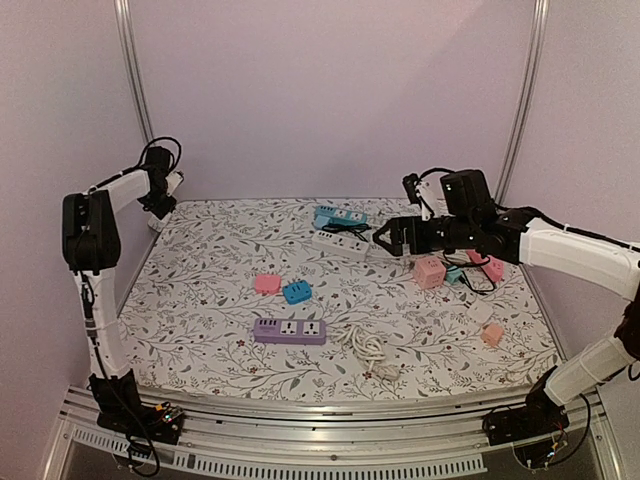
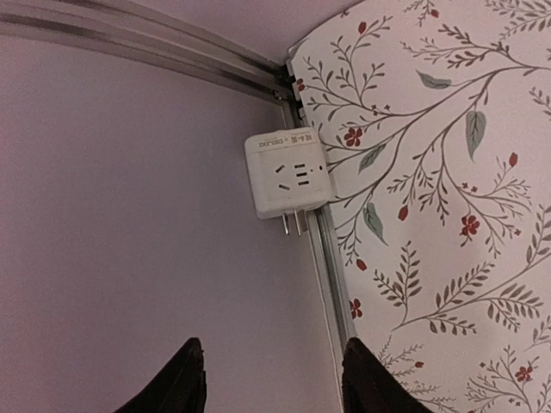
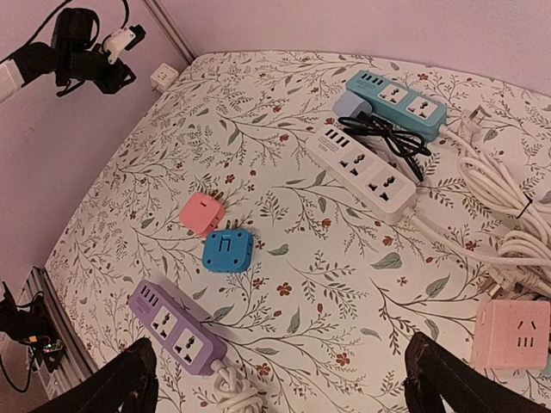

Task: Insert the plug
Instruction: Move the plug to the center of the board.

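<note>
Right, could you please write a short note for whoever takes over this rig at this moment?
The left gripper is open and empty, above the white adapter at the far-left corner of the table.
The right gripper is wide open and empty, over the table's right half.
The white adapter lies at the table edge, prongs bare, plugged into nothing.
The purple power strip lies front centre, the white power strip further back.
Done: no insertion yet.
Left: probably grasp the adapter, carry it to a strip, push it in.

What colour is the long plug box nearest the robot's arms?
The power strip is light purple. The right wrist view shows it best.
</note>
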Robot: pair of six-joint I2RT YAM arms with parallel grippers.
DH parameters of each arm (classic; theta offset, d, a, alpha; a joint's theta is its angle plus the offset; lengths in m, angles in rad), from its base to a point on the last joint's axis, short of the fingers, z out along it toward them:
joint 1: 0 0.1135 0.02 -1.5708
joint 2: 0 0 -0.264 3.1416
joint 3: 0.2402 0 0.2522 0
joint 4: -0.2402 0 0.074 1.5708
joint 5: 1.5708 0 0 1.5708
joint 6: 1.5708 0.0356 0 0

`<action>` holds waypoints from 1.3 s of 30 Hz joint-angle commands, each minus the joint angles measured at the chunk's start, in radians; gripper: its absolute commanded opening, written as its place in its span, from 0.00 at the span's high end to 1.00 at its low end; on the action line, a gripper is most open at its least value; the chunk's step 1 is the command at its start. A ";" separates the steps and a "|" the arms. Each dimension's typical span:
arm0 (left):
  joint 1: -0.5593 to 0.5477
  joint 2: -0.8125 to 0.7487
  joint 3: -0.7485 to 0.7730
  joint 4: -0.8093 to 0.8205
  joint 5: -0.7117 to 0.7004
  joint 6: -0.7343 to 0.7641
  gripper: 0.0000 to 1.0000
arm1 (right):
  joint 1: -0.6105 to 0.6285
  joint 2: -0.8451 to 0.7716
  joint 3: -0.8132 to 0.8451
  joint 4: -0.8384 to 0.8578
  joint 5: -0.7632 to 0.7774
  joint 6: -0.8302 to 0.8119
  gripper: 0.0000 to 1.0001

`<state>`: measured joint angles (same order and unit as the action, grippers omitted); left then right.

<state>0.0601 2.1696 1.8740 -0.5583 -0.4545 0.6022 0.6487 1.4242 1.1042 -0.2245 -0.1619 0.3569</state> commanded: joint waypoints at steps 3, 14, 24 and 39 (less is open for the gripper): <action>0.009 0.268 0.332 -0.170 -0.153 -0.048 0.54 | 0.015 0.002 -0.026 0.003 0.047 -0.026 0.01; 0.038 0.510 0.573 -0.194 -0.238 -0.026 0.65 | 0.015 0.037 -0.015 0.021 0.043 -0.056 0.01; 0.036 0.492 0.543 -0.206 -0.188 -0.062 0.64 | 0.014 0.062 -0.009 0.024 0.038 -0.066 0.01; 0.029 0.521 0.507 -0.150 -0.140 -0.209 0.64 | 0.017 0.061 0.029 0.019 0.004 -0.070 0.01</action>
<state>0.0872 2.6804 2.3886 -0.7601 -0.5949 0.4103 0.6567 1.4872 1.0924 -0.2104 -0.1390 0.2913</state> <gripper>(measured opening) 0.362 0.988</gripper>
